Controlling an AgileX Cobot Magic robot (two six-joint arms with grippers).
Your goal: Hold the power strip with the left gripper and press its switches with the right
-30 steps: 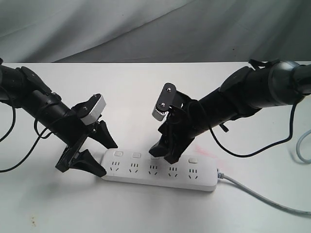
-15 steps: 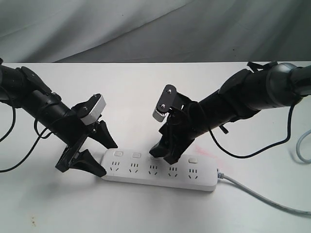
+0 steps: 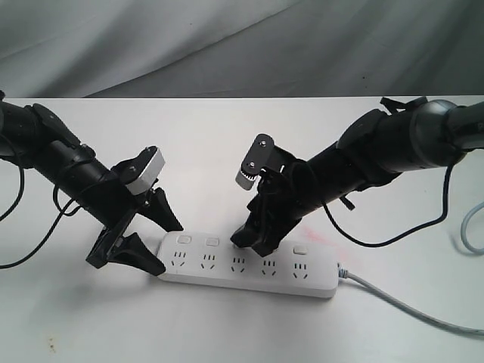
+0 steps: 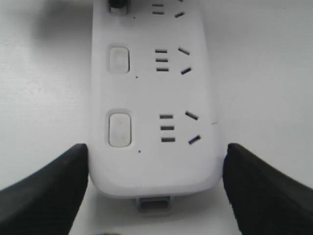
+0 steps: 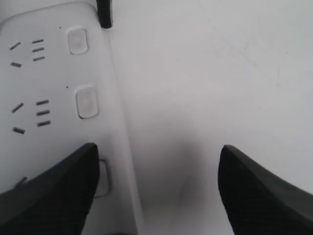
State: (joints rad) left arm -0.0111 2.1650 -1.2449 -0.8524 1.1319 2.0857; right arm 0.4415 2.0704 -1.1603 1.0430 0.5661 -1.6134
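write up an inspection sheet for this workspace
surface: white table, faint pink smudge beside the strip
job's things: power strip lies flat; switches in a row along one long edge
clutter: nothing seen
claws: left claw closed around the strip's end; right claw open, tips down at the middle switches
cables: strip's grey-white cable runs off right; black arm cables hang loose
surroundings: grey cloth backdrop

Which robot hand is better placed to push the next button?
Right. The right hand is over the switches mid-strip, one finger covering one; the left hand straddles the end of the power strip.
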